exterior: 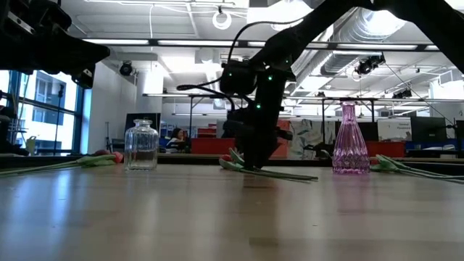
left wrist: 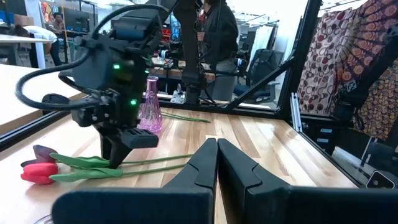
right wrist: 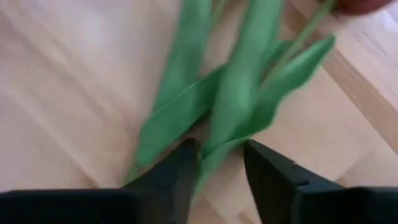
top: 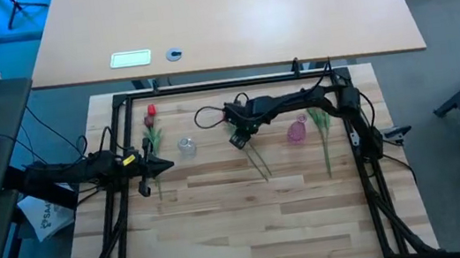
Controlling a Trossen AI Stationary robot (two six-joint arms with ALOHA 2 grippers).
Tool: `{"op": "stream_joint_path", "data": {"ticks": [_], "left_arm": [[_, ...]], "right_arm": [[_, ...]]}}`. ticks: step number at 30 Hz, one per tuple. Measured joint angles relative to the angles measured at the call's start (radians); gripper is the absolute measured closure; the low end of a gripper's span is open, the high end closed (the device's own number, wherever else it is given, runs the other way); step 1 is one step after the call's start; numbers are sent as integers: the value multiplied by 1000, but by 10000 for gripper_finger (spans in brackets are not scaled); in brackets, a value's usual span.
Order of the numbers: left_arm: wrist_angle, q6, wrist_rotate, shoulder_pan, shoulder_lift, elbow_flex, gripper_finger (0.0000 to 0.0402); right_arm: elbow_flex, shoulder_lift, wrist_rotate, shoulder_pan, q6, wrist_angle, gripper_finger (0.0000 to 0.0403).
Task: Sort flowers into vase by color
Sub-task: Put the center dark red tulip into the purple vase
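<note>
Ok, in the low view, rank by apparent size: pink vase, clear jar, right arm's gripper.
1. Right gripper with its wrist looks largest, down on the flower stems.
2. Pink vase, taller than the jar.
3. Clear jar.
Their distances from the camera differ, so true sizes stay unsure.

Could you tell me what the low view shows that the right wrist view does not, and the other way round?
Only the low view shows the clear glass jar, the pink vase and the flowers lying at the table's two ends.

Only the right wrist view shows the right tool from just behind, its fingers apart with a green leaf between them.

Both show the wooden table and the middle flowers' green stems and leaves that this tool is lowered onto.
</note>
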Motion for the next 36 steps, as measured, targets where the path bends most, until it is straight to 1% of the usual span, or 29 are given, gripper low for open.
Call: {"op": "stream_joint_path", "data": {"ticks": [2,4,5,6,10,11,15,18,21,22,24,27,31,34,36], "left_arm": [[1,0,0,0,0,0,402],[0,0,0,0,0,0,401],[0,0,0,0,0,0,401],[0,0,0,0,0,0,401],[0,0,0,0,0,0,402],[0,0,0,0,0,0,402],[0,0,0,0,0,0,402],[0,0,0,0,0,0,401],[0,0,0,0,0,0,402],[0,0,0,0,0,0,401],[0,0,0,0,0,0,402],[0,0,0,0,0,0,402],[0,0,0,0,0,0,402],[0,0,0,0,0,0,401],[0,0,0,0,0,0,402]], "right_arm": [[1,21,35,18,-12,-12,317],[2,30,48,29,-36,-16,366],[2,31,47,31,-52,-19,382],[1,28,46,31,-67,-20,390],[-9,-40,20,15,-74,-44,397],[-16,-72,11,9,-83,-69,398],[-5,-254,-9,-21,-123,10,400],[-7,-372,-102,-46,-210,88,400],[-9,-494,-273,-57,-290,168,401],[-5,-535,-312,-57,-296,184,401],[-17,-609,-340,-51,-298,193,401],[-118,-722,-334,-30,-306,231,402],[-348,-930,-330,-3,-235,389,402],[-547,-1073,-275,14,-184,613,402],[-658,-1162,-250,17,-179,797,402]]}}
